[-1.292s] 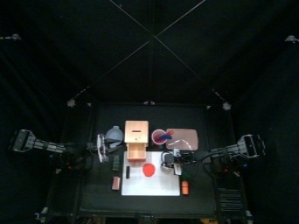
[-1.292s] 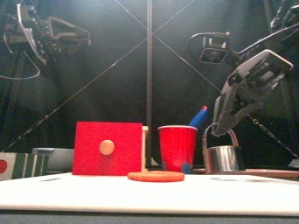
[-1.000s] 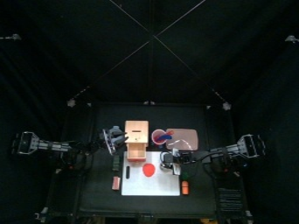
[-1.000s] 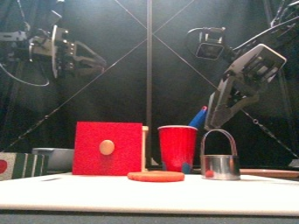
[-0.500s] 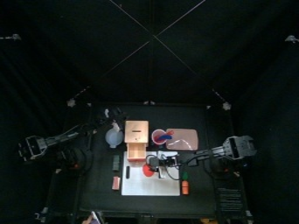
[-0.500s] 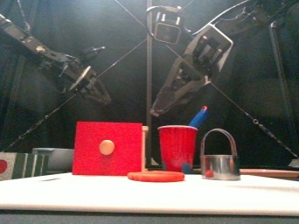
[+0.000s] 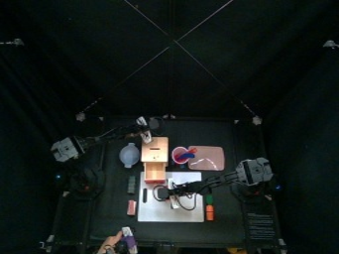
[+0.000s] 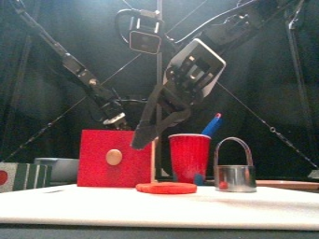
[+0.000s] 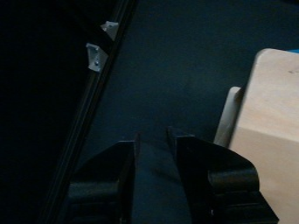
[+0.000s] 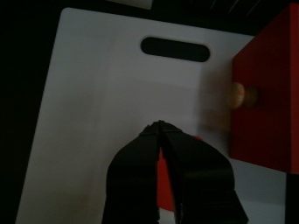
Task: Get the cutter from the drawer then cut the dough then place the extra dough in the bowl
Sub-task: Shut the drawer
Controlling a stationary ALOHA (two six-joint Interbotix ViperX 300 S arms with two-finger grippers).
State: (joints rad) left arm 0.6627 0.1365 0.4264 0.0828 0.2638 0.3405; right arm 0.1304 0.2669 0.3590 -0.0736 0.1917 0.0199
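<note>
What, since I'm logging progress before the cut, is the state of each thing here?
drawer: open, red front pulled out from the wooden box.
cutter: out, upright beside the dough, handle up, unheld.
dough: flat on the white board, cutter not on it.
bowl: upright left of the box; contents unclear.
red cup: upright, blue knife inside.
right gripper: jaws shut, tips in the air, well above the dough.
left gripper: high behind the box, nothing in it.

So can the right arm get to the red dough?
Probably yes: the right gripper hangs right above the dough on the white board, with nothing between; the cutter stands aside.
</note>
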